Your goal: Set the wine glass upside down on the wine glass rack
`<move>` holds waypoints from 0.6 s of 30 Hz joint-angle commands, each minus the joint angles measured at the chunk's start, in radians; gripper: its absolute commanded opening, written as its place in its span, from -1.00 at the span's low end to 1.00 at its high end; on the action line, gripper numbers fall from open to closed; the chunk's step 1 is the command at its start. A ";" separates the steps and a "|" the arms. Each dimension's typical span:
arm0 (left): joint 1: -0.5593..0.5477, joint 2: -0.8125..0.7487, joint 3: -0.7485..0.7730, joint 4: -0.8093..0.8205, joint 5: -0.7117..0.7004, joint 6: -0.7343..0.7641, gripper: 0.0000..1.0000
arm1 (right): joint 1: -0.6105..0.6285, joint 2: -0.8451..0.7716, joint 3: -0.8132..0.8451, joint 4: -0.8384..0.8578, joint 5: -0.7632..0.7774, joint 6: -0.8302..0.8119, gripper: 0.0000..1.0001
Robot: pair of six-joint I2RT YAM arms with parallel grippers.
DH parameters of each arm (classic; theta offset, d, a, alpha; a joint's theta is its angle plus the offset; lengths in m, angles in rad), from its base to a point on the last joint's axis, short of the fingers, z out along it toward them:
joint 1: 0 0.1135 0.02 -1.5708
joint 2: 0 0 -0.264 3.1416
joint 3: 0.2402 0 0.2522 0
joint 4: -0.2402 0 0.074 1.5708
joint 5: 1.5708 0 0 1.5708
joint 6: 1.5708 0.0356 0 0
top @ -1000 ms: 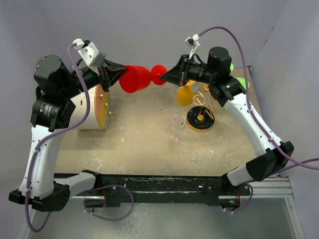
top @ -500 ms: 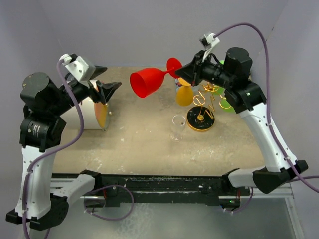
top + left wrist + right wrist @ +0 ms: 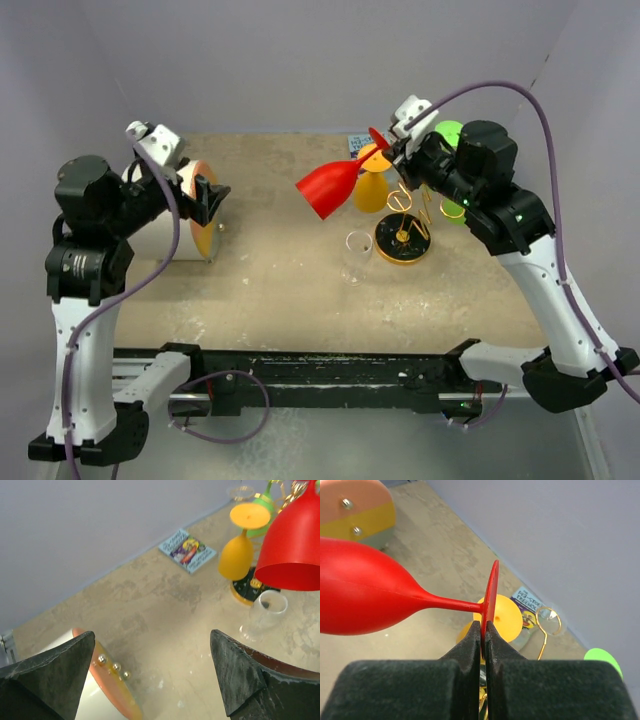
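Note:
The red wine glass [image 3: 328, 188] hangs in the air, tilted, with its bowl [image 3: 292, 545] pointing down and to the left. My right gripper [image 3: 387, 150] is shut on the thin edge of its round foot [image 3: 491, 587], the fingertips [image 3: 472, 630] pinching the disc. The wine glass rack [image 3: 402, 240], gold wire on a round black base [image 3: 245, 587], stands just right of the glass; one gold ring [image 3: 547, 615] shows behind the foot. My left gripper [image 3: 212, 195] is open and holds nothing [image 3: 152, 640], well left of the glass.
A yellow glass [image 3: 371, 190] hangs upside down at the rack, and a green one [image 3: 450, 132] is behind it. A clear glass [image 3: 357, 255] stands upright in front of the base. A booklet [image 3: 187, 550] lies by the back wall. A white cylinder with an orange-yellow end [image 3: 205, 215] lies under the left gripper.
The left gripper opened, let go of the red bowl and drew back left. The right gripper carried the glass right towards the rack, its bowl tipping downward.

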 commanded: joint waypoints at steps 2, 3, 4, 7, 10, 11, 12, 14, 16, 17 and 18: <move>0.009 0.067 -0.015 -0.167 -0.067 0.109 0.99 | 0.122 -0.024 -0.061 0.017 0.263 -0.190 -1.00; 0.009 0.061 -0.022 -0.171 -0.075 0.118 0.99 | 0.149 -0.027 -0.081 0.027 0.314 -0.215 -1.00; 0.009 0.054 -0.031 -0.172 -0.078 0.124 0.99 | 0.170 -0.029 -0.103 0.038 0.373 -0.239 -1.00; 0.009 0.030 -0.058 -0.166 -0.075 0.135 0.99 | 0.224 -0.035 -0.167 0.078 0.494 -0.304 -1.00; 0.009 0.020 -0.077 -0.152 -0.074 0.141 0.99 | 0.253 -0.037 -0.207 0.117 0.570 -0.334 -1.00; 0.009 0.020 -0.077 -0.151 -0.078 0.145 0.99 | 0.257 -0.037 -0.214 0.128 0.588 -0.335 -1.00; 0.009 0.018 -0.077 -0.150 -0.084 0.150 0.99 | 0.262 -0.040 -0.220 0.135 0.603 -0.337 -1.00; 0.011 0.017 -0.074 -0.150 -0.091 0.164 0.99 | 0.267 -0.045 -0.227 0.146 0.621 -0.331 -1.00; 0.016 0.016 -0.075 -0.149 -0.097 0.173 0.99 | 0.266 -0.055 -0.237 0.149 0.629 -0.329 -1.00; 0.019 0.017 -0.076 -0.149 -0.098 0.175 0.99 | 0.267 -0.061 -0.243 0.149 0.631 -0.329 -1.00; 0.021 0.019 -0.077 -0.149 -0.099 0.175 0.99 | 0.269 -0.066 -0.249 0.150 0.636 -0.331 -1.00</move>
